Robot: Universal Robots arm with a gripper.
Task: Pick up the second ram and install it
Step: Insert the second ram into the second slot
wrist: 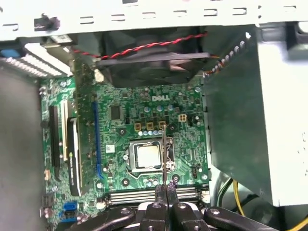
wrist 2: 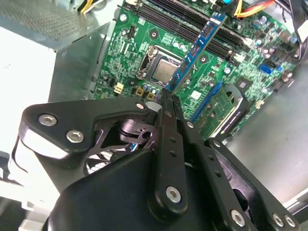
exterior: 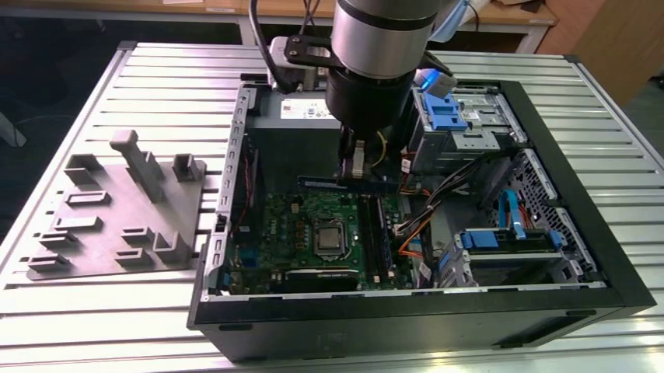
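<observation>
Currently we are clenching the slim blue-green ram stick in our black gripper, edge-down over the square green motherboard, presumably for seating.

Table is ribbed bare metal, motherboard glossy, grey fixture perhaps matt plastic.

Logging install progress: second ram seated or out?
Out: the gripper holds the second ram above the motherboard, crosswise to its slots.
</observation>
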